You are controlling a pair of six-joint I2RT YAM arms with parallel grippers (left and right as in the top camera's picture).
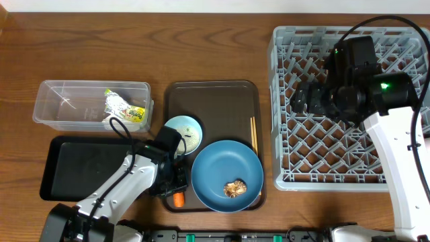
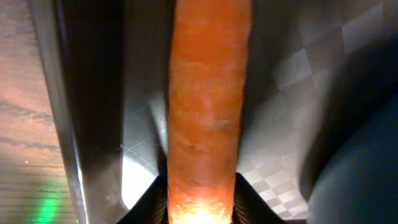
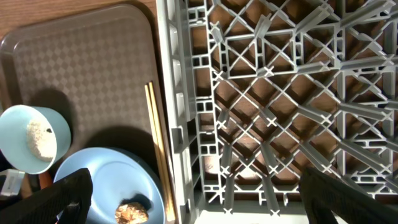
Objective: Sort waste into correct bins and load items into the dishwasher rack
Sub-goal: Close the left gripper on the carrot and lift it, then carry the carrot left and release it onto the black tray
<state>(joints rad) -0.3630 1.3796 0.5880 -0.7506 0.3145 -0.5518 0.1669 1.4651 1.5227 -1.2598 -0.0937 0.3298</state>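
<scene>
The carrot (image 2: pixel 208 112) sits at the near-left corner of the brown serving tray (image 1: pixel 222 94), and the left gripper (image 2: pixel 202 198) has closed in on it, a finger pressing each flank at the bottom of the left wrist view. The hold looks to be near one end of a smooth, tapering thing, so it could swivel or slide out once raised. On the tray just beyond it are the light-blue cup (image 1: pixel 183 132) with rice in it and the blue plate (image 1: pixel 226 176) with a brown scrap; a careless lift or swing could knock the cup and scatter the grains. The clear tub (image 1: pixel 67 101), left of the tray, already has paper and wrapper in it (so the black tray (image 1: pixel 67 168), also to the left, is probably the carrot's bin), and a wrong drop would mix the waste. The right gripper (image 3: pixel 196 186) hangs wide open and empty over the rack (image 1: pixel 289 168), right of the tray. The left fingertips are cut off, the wrist covers most of the carrot from overhead, and whether it has left the tray cannot be told.
</scene>
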